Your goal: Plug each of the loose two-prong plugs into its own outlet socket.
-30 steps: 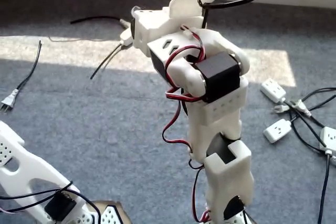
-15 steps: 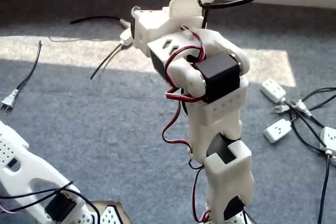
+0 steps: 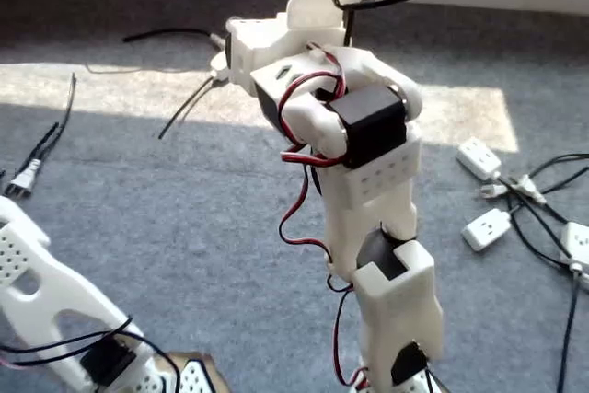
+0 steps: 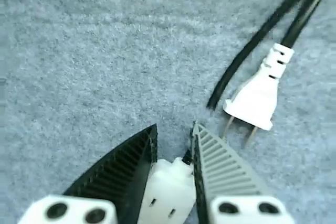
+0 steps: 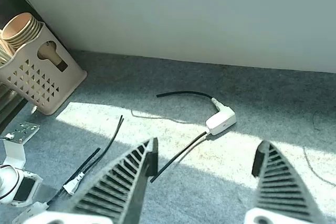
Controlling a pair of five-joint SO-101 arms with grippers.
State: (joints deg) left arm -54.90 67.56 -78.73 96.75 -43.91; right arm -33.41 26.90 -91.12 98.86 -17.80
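Grey carpet covers the floor. The right arm stands mid-floor, and the right gripper has its fingers spread wide. The left gripper is clamped on a white socket. A white plug lies on the carpet just beyond its fingertips. Other sockets lie far to the right.

Both arms wear white printed shells. The right arm carries black servo blocks, red and black wires looping down its side, and a black cable loop (beside a small circuit board). The left arm shows rows of small holes and thin black wires. The left gripper and right gripper have black ribbed fingers.
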